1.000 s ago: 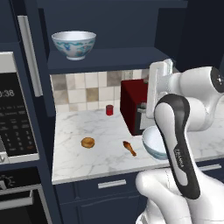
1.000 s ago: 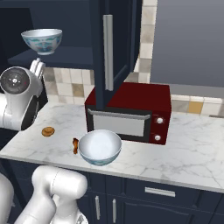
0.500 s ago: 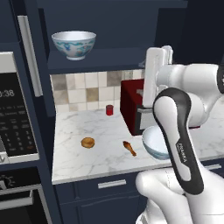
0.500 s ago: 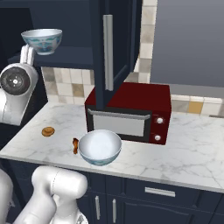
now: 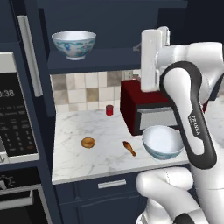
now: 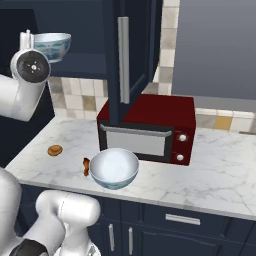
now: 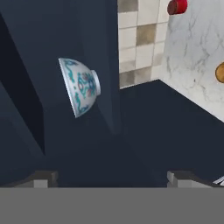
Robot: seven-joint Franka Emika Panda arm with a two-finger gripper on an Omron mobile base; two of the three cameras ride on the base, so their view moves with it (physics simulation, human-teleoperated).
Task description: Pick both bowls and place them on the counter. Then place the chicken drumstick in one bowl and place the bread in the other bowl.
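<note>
One white bowl (image 5: 74,43) with a blue-teal pattern stands on the dark navy shelf (image 5: 100,60); it is the bowl (image 6: 51,45) at upper left in the right base view. In the hand view this bowl (image 7: 79,86) lies ahead, up and to the left. The other bowl (image 5: 162,142) (image 6: 114,167) rests upright on the marble counter (image 5: 78,127) in front of the red oven. The bread (image 5: 88,142) (image 6: 55,150) and the chicken drumstick (image 5: 129,148) (image 6: 86,166) lie on the counter beside it. My gripper (image 7: 111,180) (image 5: 146,57) is open and holds nothing, raised at shelf height to the right of the shelf bowl.
A red countertop oven (image 5: 144,109) (image 6: 150,127) stands behind the counter bowl. A small red can (image 5: 109,110) (image 7: 177,6) sits near the tiled back wall. A built-in oven panel (image 5: 17,118) fills the left. An open cabinet door with a long handle (image 6: 123,60) hangs over the oven.
My hand has risen from in front of the red oven up to shelf height. Both bowls and the foods have stayed put.
</note>
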